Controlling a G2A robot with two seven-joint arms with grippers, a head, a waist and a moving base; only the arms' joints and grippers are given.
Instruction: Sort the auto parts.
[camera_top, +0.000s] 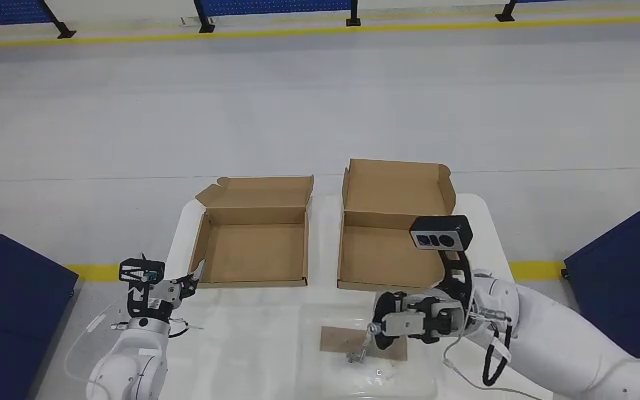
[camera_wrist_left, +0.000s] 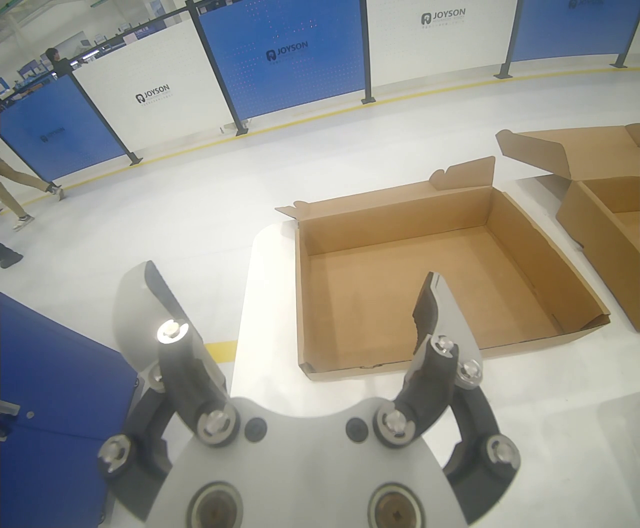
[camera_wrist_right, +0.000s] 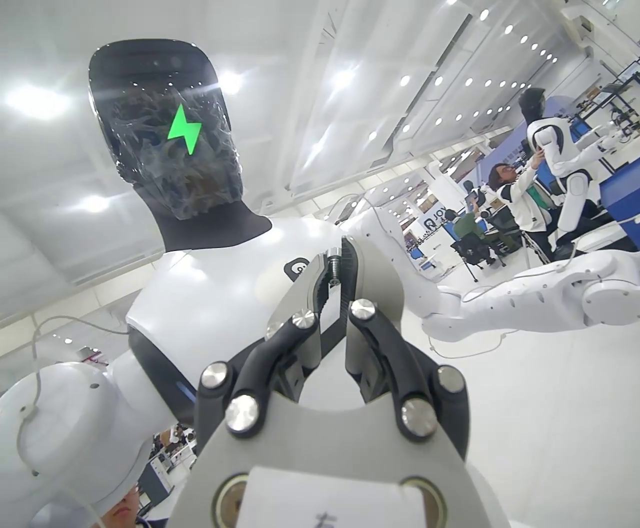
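My right gripper (camera_wrist_right: 341, 248) is shut on a small metal screw (camera_wrist_right: 334, 270), a threaded part held between the fingertips, and it is turned up toward the ceiling. In the top view this gripper (camera_top: 374, 330) hovers over a flat brown cardboard piece (camera_top: 343, 338) in a clear plastic tray with small metal parts (camera_top: 362, 360) at the table's near edge. My left gripper (camera_wrist_left: 289, 280) is open with nothing between its fingers, just off the front left corner of the left cardboard box (camera_wrist_left: 400, 280). The top view shows it (camera_top: 190, 278) at that corner.
Two open cardboard boxes stand side by side on the white table (camera_top: 260, 330): the left box (camera_top: 250, 255) and the right box (camera_top: 385, 255), both with lids folded back and bare floors. The right box (camera_wrist_left: 595, 220) lies beside the left one.
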